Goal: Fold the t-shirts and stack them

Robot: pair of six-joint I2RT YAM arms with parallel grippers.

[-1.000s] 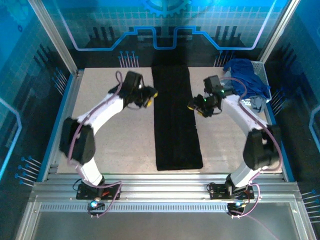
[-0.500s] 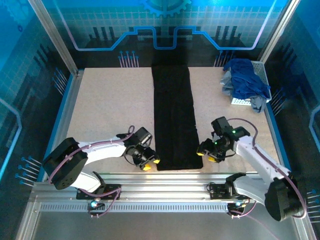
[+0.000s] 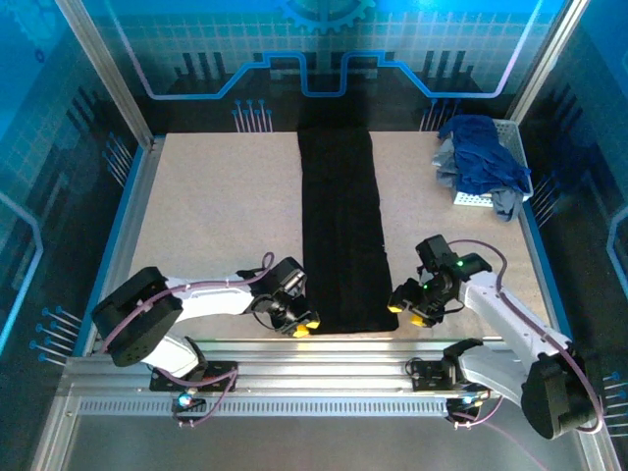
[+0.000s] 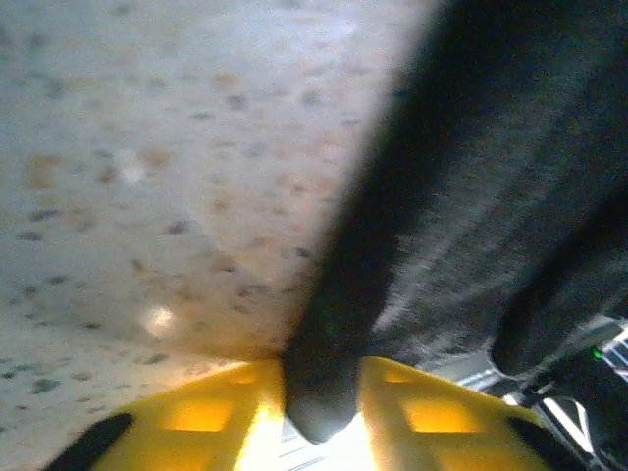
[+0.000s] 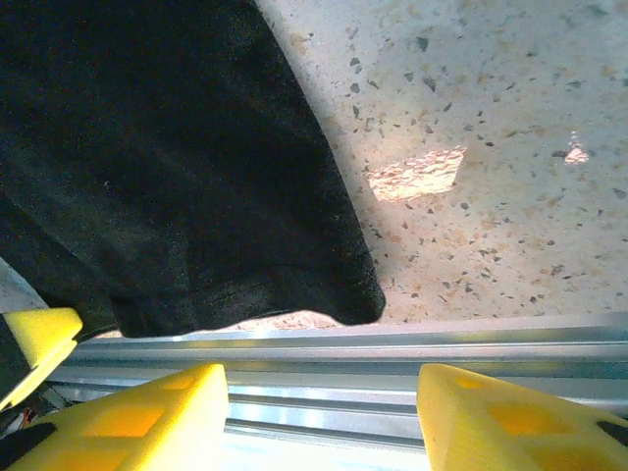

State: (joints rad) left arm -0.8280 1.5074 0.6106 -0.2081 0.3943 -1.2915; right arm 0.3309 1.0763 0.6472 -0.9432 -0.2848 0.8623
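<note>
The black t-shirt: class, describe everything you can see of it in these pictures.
The black t-shirt is soft, matte dark cloth, folded into a long narrow strip lying flat down the middle of the speckled table, from far edge to near edge. Its upper side looks plain. The left claw pinches a raised ridge of cloth at its near left corner; the right claw stands open beside its near right corner, which lies flat, untouched.

— Robot lab cell, clearly: blue circuit-print panels (image 3: 324, 59) at twelve o'clock, aluminium rail frame (image 3: 324, 378) at six.
— Agreed. Speckled table (image 3: 216, 226) dead centre, left arm (image 3: 211, 294) and right arm (image 3: 510, 319) bolted on at six.
</note>
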